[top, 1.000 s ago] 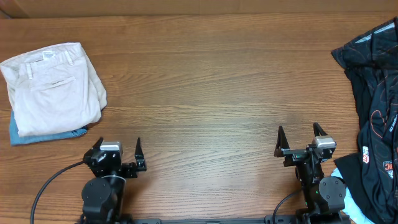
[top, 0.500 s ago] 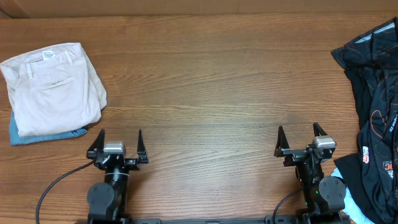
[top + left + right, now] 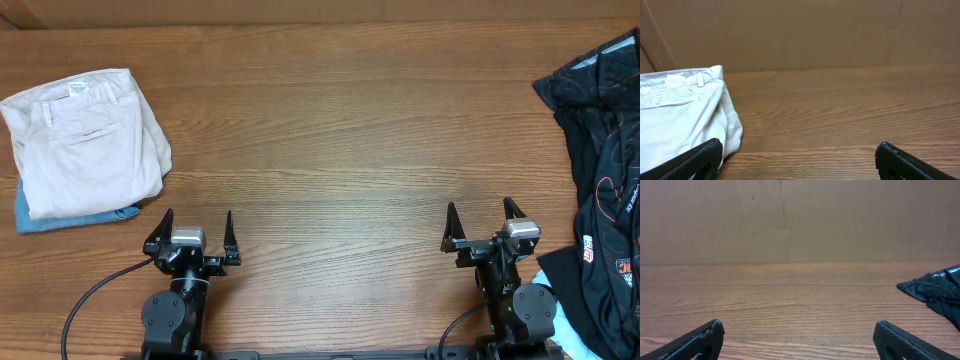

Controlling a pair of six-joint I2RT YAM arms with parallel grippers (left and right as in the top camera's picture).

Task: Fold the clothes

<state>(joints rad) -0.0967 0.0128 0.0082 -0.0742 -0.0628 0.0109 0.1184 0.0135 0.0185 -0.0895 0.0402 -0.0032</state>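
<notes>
Blue garment (image 3: 52, 221) lies mostly hidden (under the shorts (image 3: 85, 140)).

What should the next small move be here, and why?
Probably the right gripper, open and empty, should start reaching right toward the black garment. The cream shorts already lie folded on the blue jeans, by the open left gripper, so nothing seems left there, while the black garment lies crumpled and unfolded nearest the right arm.

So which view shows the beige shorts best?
Overhead: the whole folded shorts show there, waistband and pocket up, lying on blue jeans. The left wrist view catches only part of the shorts, cut off at its left edge. The right wrist view shows none of them.
</notes>
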